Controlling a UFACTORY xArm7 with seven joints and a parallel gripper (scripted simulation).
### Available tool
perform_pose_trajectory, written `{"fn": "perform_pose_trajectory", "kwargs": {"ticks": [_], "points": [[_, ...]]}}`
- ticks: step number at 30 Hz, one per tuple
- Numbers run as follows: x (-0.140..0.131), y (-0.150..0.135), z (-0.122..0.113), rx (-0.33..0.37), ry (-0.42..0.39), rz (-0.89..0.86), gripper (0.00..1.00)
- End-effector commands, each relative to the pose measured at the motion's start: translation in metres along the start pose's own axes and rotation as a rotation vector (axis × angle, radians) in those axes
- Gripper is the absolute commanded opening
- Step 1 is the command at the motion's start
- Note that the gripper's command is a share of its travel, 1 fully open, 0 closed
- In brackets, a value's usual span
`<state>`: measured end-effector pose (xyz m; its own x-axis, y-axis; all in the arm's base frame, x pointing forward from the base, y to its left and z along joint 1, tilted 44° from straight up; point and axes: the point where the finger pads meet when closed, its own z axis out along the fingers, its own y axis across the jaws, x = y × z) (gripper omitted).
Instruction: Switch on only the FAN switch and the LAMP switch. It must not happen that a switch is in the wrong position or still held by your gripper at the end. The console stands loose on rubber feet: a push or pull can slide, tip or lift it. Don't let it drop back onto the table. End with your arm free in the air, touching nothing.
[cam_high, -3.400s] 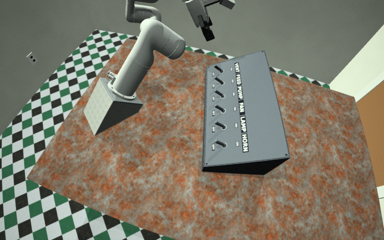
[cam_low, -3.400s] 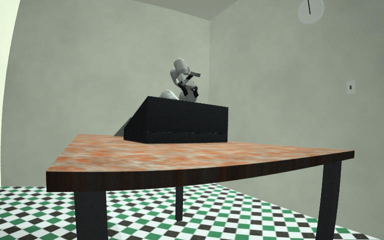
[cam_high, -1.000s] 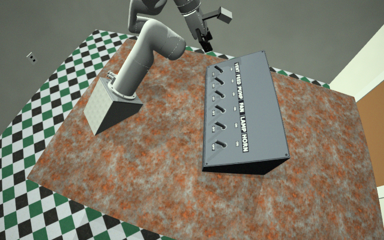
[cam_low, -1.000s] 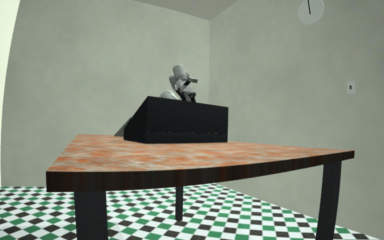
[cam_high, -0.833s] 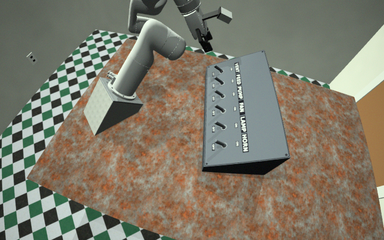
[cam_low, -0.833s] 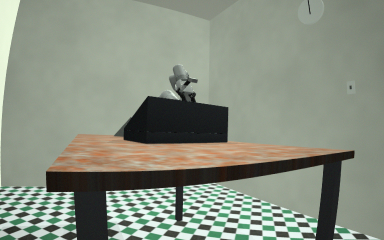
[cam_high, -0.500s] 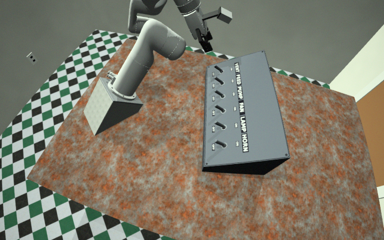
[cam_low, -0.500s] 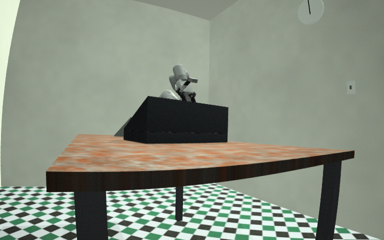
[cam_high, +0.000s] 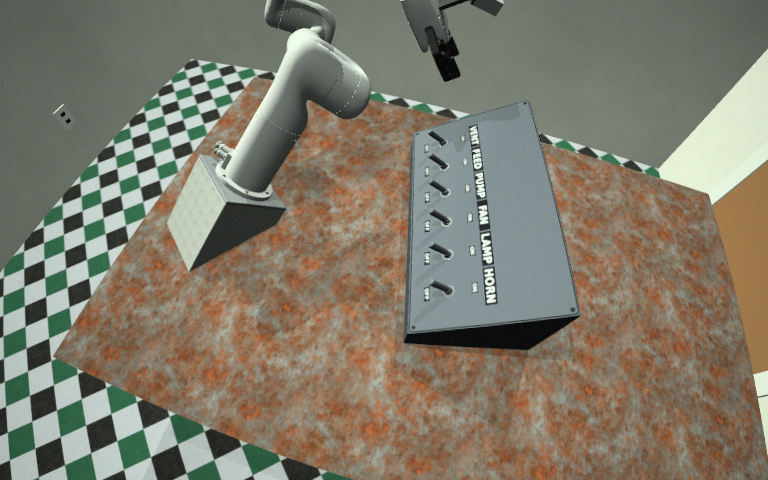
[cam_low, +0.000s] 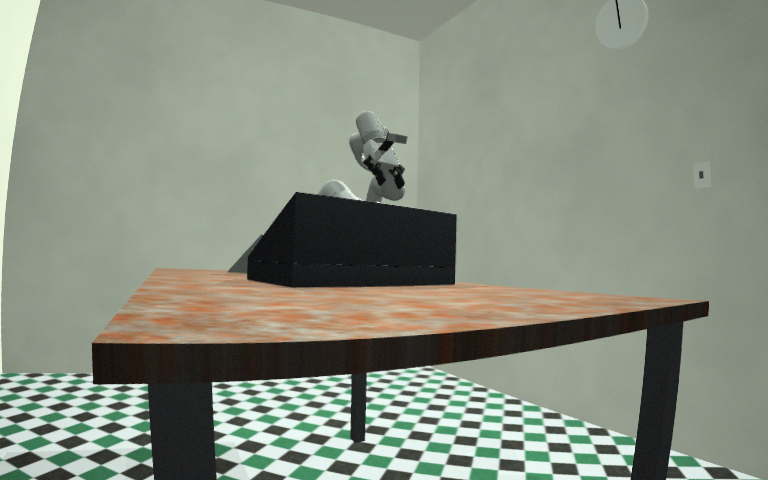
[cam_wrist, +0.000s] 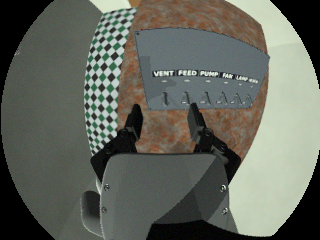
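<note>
The grey console (cam_high: 489, 226) stands on the rust-coloured table with several toggle switches in a row, labelled VENT, FEED, PUMP, FAN, LAMP, HORN. The FAN switch (cam_high: 438, 216) and the LAMP switch (cam_high: 440, 250) lean toward their OFF marks, as do the others. My gripper (cam_high: 447, 62) hangs in the air above the table beyond the VENT end of the console, apart from it. Its fingers are open and empty. In the wrist view the fingers frame the table in front of the console (cam_wrist: 203, 76). The exterior view shows only the console's dark back (cam_low: 356, 240) and the gripper (cam_low: 387, 174) above it.
The arm's base box (cam_high: 218, 217) stands on the table left of the console. The table's edges drop to a checkered floor (cam_high: 56, 237). An orange wall (cam_high: 741, 243) stands at the right.
</note>
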<state>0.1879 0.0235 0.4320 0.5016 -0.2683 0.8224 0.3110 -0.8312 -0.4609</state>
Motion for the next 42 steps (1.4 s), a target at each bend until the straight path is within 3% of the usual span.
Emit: {"fn": "perform_pose_trajectory", "kwargs": {"ticks": [1, 7, 12, 13, 26, 35, 42], "points": [[0.049, 0.0, 0.006, 0.004, -0.022, -0.003, 0.76], [0.09, 0.0, 0.025, 0.018, -0.043, -0.019, 0.76], [0.098, -0.001, 0.031, 0.023, -0.049, -0.024, 0.76], [0.098, -0.001, 0.031, 0.023, -0.049, -0.024, 1.0], [0.097, -0.001, 0.054, 0.023, -0.048, -0.023, 1.0], [0.095, -0.002, 0.09, 0.023, -0.048, -0.023, 1.0], [0.095, -0.002, 0.1, 0.023, -0.048, -0.023, 1.0]]}}
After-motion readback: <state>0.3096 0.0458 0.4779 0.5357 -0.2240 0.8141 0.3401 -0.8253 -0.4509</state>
